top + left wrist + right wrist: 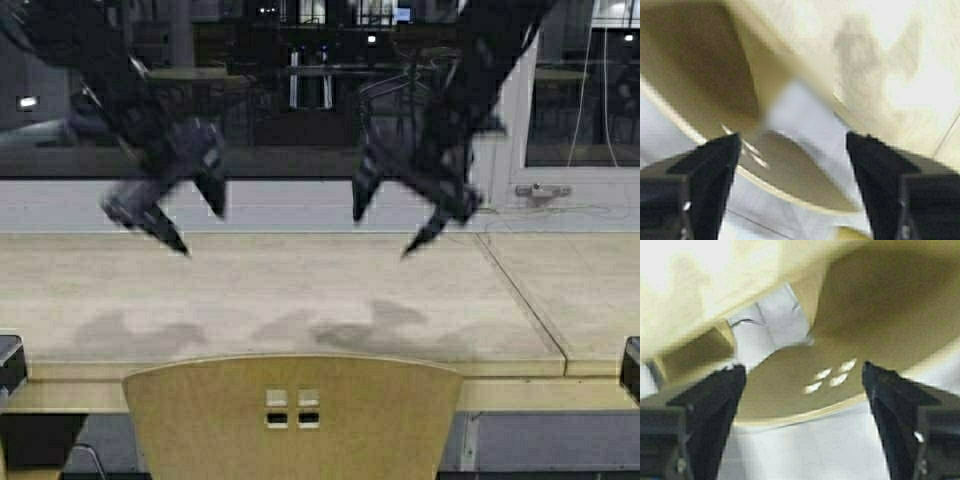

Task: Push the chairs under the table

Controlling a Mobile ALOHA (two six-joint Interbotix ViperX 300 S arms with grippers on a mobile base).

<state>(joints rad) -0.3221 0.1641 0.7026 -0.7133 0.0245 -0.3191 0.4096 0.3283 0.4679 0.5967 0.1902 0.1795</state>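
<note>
With both arms raised above bench (300,290): left claw (190,215) spread, empty; right claw (395,225) spread, empty. Chair (295,415) centred below, backrest just short of bench front edge, untouched. Seat position hidden. Final push probably outstanding.

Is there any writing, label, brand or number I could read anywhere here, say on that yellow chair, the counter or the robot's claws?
None can be read.
Chair: four small square cut-outs in the backrest, no lettering.
Table: bare pale wood, no marks.
Left gripper and right gripper: black, open, no legible label.
Window behind: only lights and reflections, too blurred to show any text.
</note>
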